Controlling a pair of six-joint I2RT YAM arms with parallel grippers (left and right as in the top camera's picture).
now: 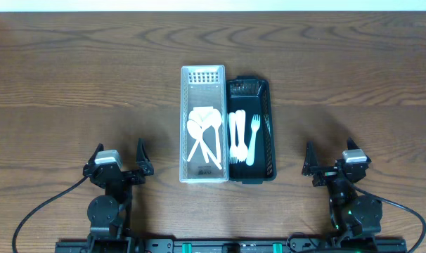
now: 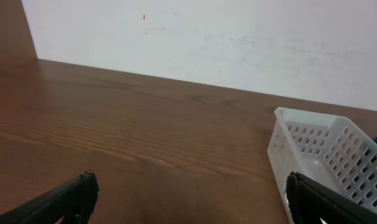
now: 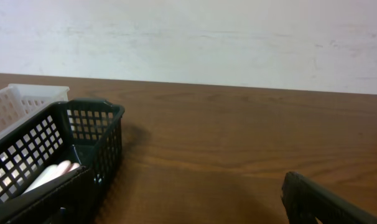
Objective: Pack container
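Left end effector (image 1: 119,148) and right end effector (image 1: 330,147) stand released, empty. Position both clear of white basket (image 1: 204,74) and black basket (image 1: 249,87).

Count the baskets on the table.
2. A white basket sits in the middle, holding spoons. A black basket sits right against it on the right arm's side, holding forks. No others are visible.

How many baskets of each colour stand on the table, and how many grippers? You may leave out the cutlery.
White basket: 1
Black basket: 1
Grippers: 2, the left gripper and the right gripper, both open
Total: 4
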